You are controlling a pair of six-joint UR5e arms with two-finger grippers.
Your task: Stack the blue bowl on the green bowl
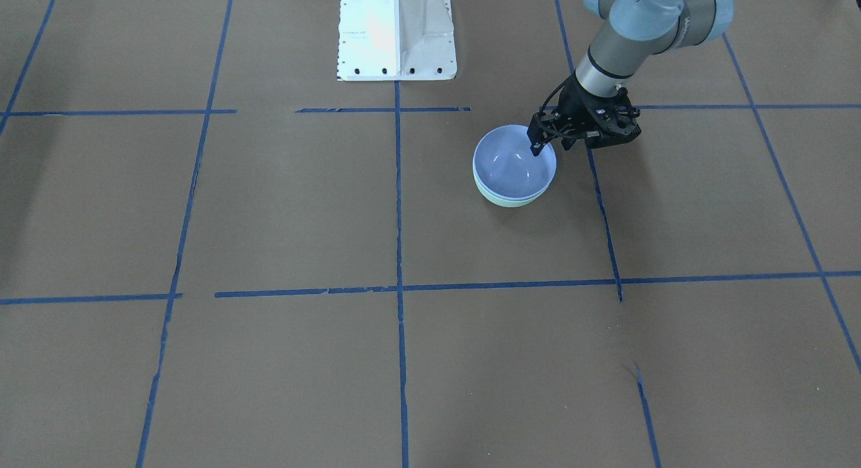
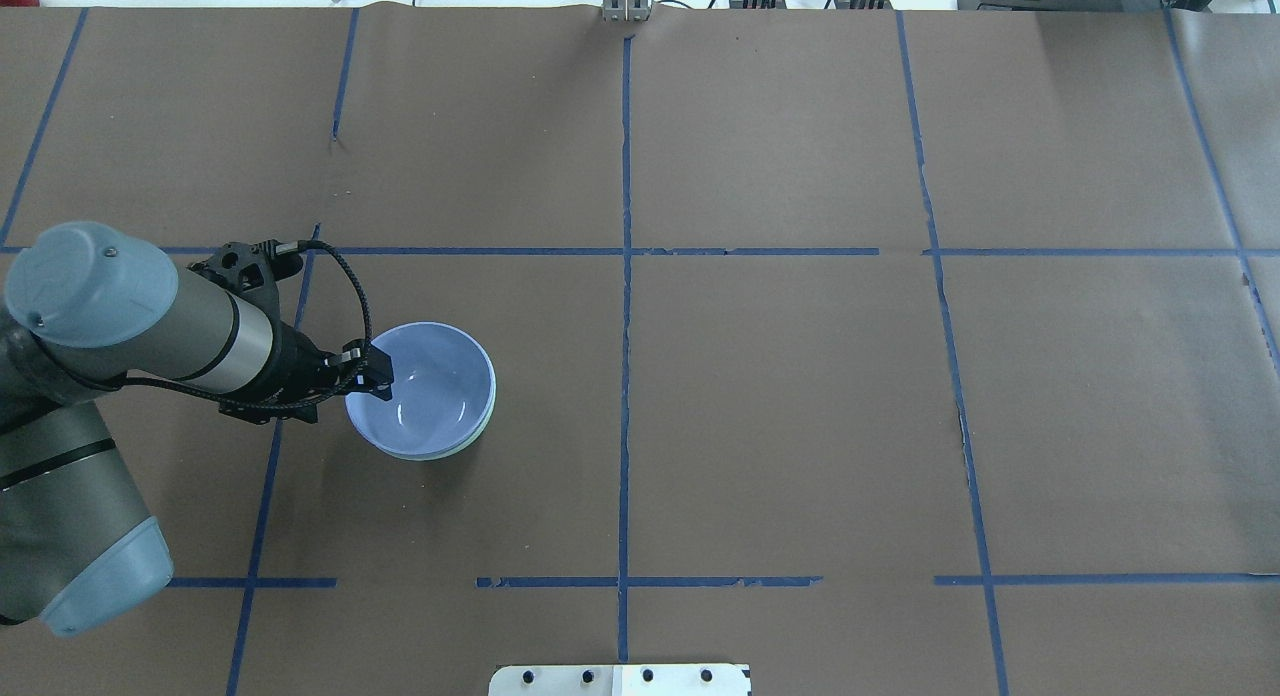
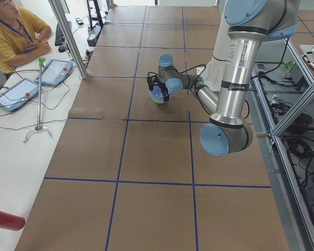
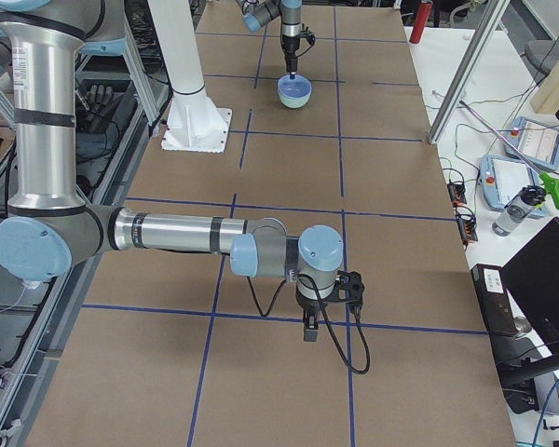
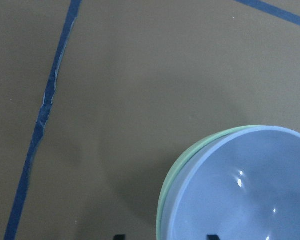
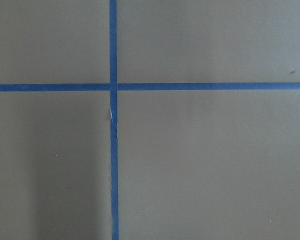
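Observation:
The blue bowl (image 1: 514, 165) sits nested inside the green bowl (image 1: 511, 200), whose mint rim shows below and beside it. Both also show in the overhead view, the blue bowl (image 2: 430, 386) over the green rim (image 2: 482, 428), and in the left wrist view, blue bowl (image 5: 245, 190) and green rim (image 5: 161, 210). My left gripper (image 1: 548, 144) stands at the stack's rim, open, one finger inside the blue bowl and one outside. In the left wrist view its fingertips (image 5: 119, 237) sit wide apart, straddling the rim. My right gripper (image 4: 307, 331) hovers over bare table far away; it is open.
The brown table cover carries a grid of blue tape lines (image 2: 625, 276). The robot's white base (image 1: 397, 34) stands behind the bowls. An operator (image 3: 13, 36) sits beyond the table's far side, next to tablets and cables.

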